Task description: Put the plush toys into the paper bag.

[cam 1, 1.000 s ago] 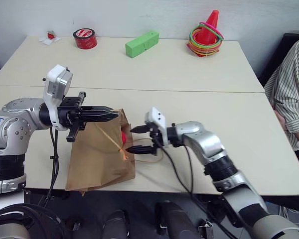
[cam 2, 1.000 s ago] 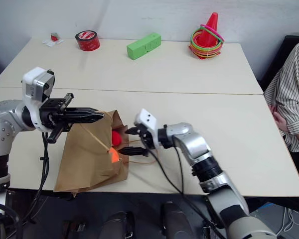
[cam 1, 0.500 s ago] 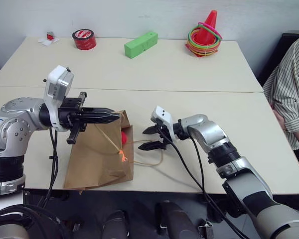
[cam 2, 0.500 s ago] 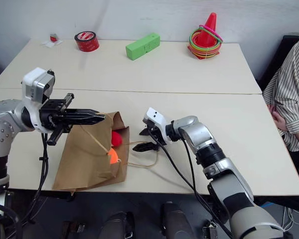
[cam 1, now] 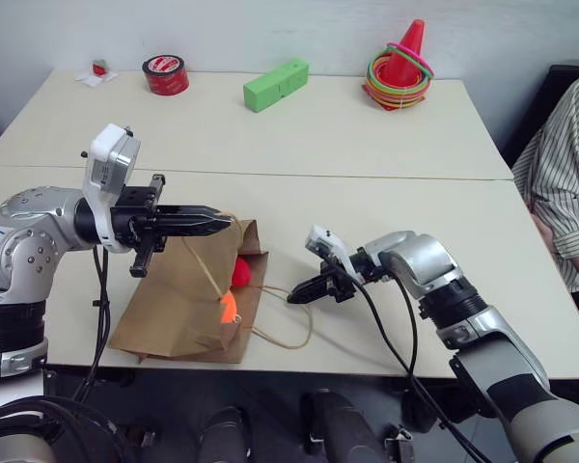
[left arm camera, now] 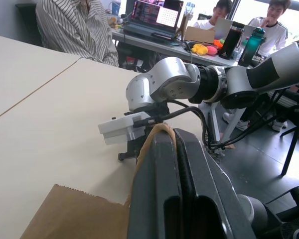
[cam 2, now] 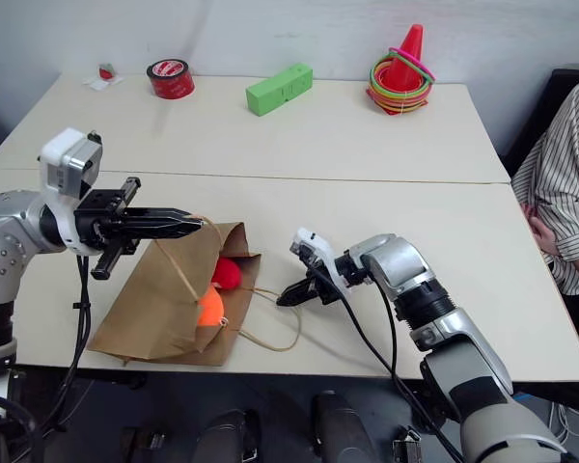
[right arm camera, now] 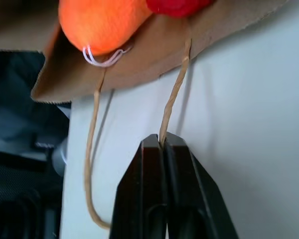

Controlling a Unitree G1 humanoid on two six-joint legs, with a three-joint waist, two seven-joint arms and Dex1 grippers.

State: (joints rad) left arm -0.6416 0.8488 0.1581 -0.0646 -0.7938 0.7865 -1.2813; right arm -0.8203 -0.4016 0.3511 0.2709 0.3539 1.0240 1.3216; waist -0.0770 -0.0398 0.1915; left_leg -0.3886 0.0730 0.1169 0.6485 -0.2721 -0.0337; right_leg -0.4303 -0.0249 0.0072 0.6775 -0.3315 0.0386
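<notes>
Two pale tables pushed together carry the work, with a person in a striped shirt (cam 1: pixel 565 183) seated at the right edge and a red tape roll (cam 1: pixel 164 74), a green block (cam 1: pixel 275 85) and a cone with rings (cam 1: pixel 401 65) well apart at the far side.

Near the front edge lies the paper bag (cam 1: pixel 179 309), mouth turned toward the right arm. Both plush toys sit in that mouth: the red toy (cam 1: pixel 242 273) and the orange toy (cam 1: pixel 228 308), each only partly inside the brown paper.

The left gripper (cam 1: pixel 215 221) has its fingers pressed together on the upper handle (cam 1: pixel 205 270), holding that side of the bag up. The right gripper (cam 1: pixel 296 297) is closed too; the right wrist view shows its fingers pinched on the cord of the lower handle (right arm camera: pixel 175 92), which loops out over the table.

The step looks like spreading the mouth so the toys settle deeper. To do it well, I would draw the lower handle gently away from the upper one, keeping the left side lifted so the toys roll inward, not out. A hard tug could drag the whole bag or spill the orange toy over the table's edge.

The tape roll bears white markings I cannot read.
</notes>
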